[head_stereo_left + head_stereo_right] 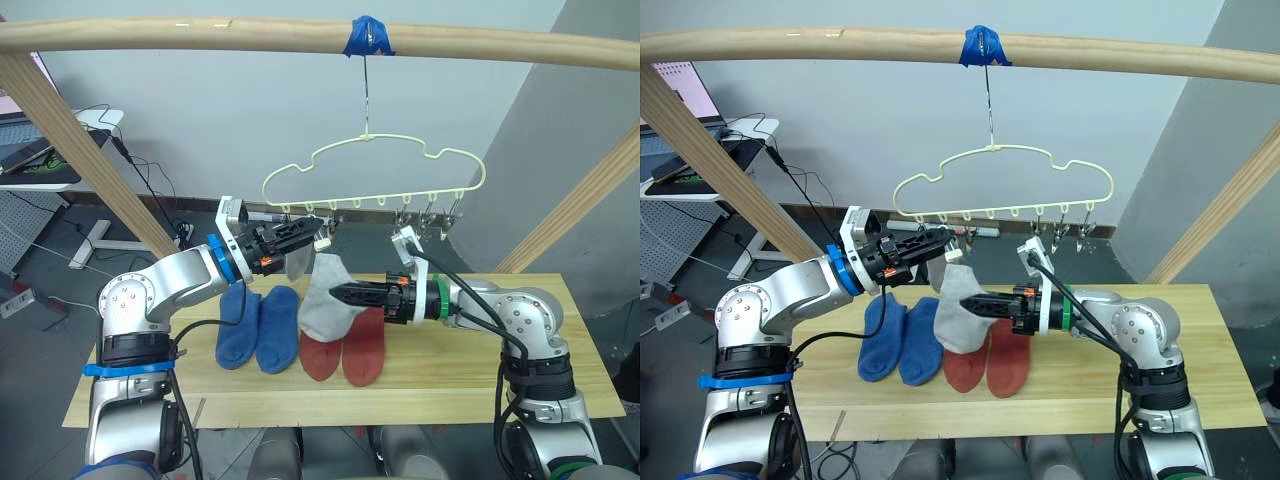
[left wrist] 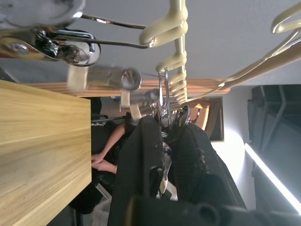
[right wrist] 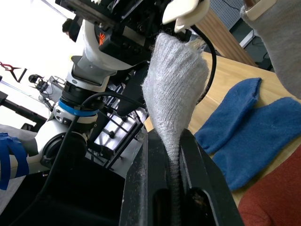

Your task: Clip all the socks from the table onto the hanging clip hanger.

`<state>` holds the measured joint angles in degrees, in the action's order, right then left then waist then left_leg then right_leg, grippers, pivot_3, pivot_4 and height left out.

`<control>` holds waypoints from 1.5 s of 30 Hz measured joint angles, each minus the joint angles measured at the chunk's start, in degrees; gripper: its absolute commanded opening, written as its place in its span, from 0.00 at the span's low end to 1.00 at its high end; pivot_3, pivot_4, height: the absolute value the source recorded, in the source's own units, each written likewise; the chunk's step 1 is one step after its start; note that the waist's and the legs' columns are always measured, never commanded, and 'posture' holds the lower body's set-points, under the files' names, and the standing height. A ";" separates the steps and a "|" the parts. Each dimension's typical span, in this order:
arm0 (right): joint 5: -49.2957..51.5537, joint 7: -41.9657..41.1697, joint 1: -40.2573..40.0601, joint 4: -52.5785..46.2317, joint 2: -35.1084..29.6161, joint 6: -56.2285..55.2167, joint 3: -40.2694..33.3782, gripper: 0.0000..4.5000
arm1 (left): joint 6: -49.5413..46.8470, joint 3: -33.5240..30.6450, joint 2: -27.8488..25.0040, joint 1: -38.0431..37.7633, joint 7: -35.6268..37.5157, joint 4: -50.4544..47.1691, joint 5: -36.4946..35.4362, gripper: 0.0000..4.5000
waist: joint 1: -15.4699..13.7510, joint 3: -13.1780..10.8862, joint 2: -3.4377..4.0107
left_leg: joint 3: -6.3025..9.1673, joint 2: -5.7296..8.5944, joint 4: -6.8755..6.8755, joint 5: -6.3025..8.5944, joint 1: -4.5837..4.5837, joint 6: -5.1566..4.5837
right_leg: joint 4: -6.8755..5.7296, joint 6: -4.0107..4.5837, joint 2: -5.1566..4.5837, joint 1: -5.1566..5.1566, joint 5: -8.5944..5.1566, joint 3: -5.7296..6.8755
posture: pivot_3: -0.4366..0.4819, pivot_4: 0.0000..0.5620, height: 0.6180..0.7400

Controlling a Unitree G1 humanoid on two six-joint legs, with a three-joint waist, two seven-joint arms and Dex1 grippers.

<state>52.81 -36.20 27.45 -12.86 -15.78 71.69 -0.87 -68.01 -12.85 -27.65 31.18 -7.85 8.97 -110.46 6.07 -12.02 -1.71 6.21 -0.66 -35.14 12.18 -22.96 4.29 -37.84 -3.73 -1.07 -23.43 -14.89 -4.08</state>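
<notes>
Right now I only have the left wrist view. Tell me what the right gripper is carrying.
Observer: The right gripper is shut on a light grey sock, pinched between its fingers.
Operator: Say where that sock's top is.
Observer: It is raised to the clip that the left gripper grips on the clip hanger.
Operator: List what lies on the table.
Observer: Two blue socks and two rust-red socks lie side by side on the table.
</notes>
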 measured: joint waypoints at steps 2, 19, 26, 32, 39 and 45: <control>0.00 0.00 0.40 0.49 -0.07 -0.06 -0.02 0.00 | 0.03 0.17 -0.21 -0.06 0.07 -0.10 0.00 0.07 | 0.00 0.00 0.00 | 0.00 0.00 0.00 0.00 0.00 0.00 | 0.00 0.00 0.00 0.00 0.00 0.00 | 0.34 0.34 1.00; 0.02 0.23 2.80 3.39 -0.14 -1.28 -0.42 0.00 | 1.05 1.43 -1.42 -0.57 1.44 -0.23 0.00 0.07 | -0.04 -0.01 0.02 | 0.01 0.00 0.01 0.00 -0.02 0.00 | 0.04 0.02 0.00 -0.01 -0.01 0.01 | 0.35 0.35 1.00; -0.08 1.30 4.62 6.17 -0.09 -2.05 -0.69 0.00 | 1.08 1.56 -1.49 -0.57 2.28 -0.52 0.04 0.07 | -0.03 -0.02 0.02 | -0.01 0.00 0.04 0.00 -0.02 0.00 | 0.06 0.02 0.00 -0.02 -0.02 0.00 | 0.35 0.35 1.00; -0.09 1.30 4.91 6.58 -0.37 -2.28 -0.63 0.00 | 1.16 1.60 -1.52 -0.57 4.89 -2.27 1.79 0.07 | -0.04 -0.02 0.03 | -0.01 0.00 0.06 0.00 -0.04 0.00 | 0.09 0.02 0.00 -0.03 -0.02 0.00 | 0.36 0.35 1.00; -1.54 0.44 4.77 5.95 -1.77 -3.38 1.69 0.00 | 1.24 1.59 -1.85 -1.15 6.09 -2.85 3.14 0.07 | -0.05 -0.04 0.06 | -0.01 0.00 0.08 0.00 -0.04 0.00 | 0.10 0.02 0.00 -0.05 -0.02 0.00 | 0.36 0.35 1.00; -5.02 -3.31 2.68 1.92 -5.53 -6.84 7.31 0.00 | 1.33 1.60 -1.90 -1.25 6.09 -2.85 3.77 0.07 | -0.17 -0.07 0.06 | -0.03 0.00 0.10 0.00 -0.06 0.00 | 0.14 0.02 0.00 -0.08 -0.03 -0.01 | 0.36 0.35 1.00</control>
<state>47.79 -39.50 30.13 -10.94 -21.31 64.86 6.44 -66.67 -11.25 -29.54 29.92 -1.77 6.13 -106.69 5.90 -12.08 -1.64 6.18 -0.66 -35.04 12.18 -23.02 4.29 -37.70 -3.71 -1.07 -23.50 -14.91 -4.09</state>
